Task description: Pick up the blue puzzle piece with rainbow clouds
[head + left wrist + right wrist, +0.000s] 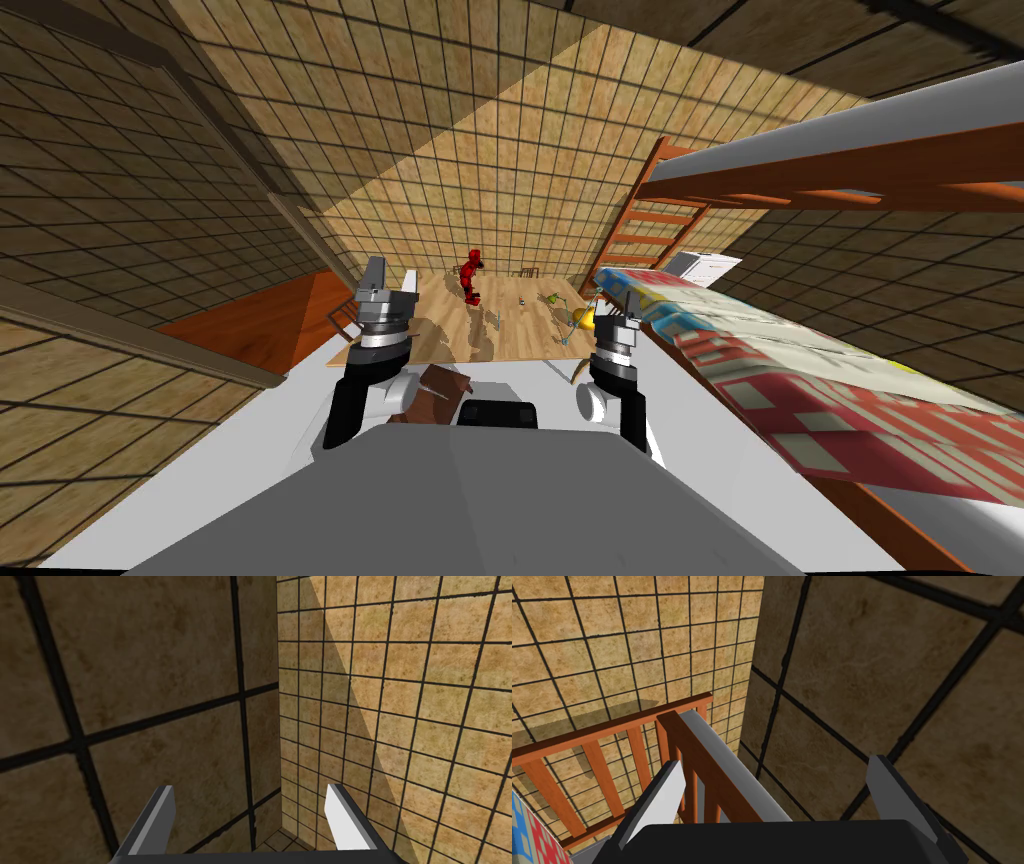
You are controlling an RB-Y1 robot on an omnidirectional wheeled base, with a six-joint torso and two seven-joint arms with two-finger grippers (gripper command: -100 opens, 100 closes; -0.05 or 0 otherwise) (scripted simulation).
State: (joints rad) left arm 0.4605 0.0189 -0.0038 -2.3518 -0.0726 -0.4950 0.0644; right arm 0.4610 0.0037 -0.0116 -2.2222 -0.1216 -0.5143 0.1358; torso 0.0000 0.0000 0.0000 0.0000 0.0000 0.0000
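Left gripper [392, 283], thin light grey blade fingers spread wide and holding nothing, is raised at the near edge of a light wooden table top. Past it stands a small red toy figure [470, 276], then a scatter of tiny toys [551, 298]. The blue puzzle piece is presumably among them, ahead of and below both grippers, but it is too small to pick out and its long axis is unreadable. Right gripper [618, 322], also wide open and empty, sits just beside the bunk bed. Far right is an orange wooden bunk bed [800, 180] with a red, blue and cream patchwork quilt [800, 390].
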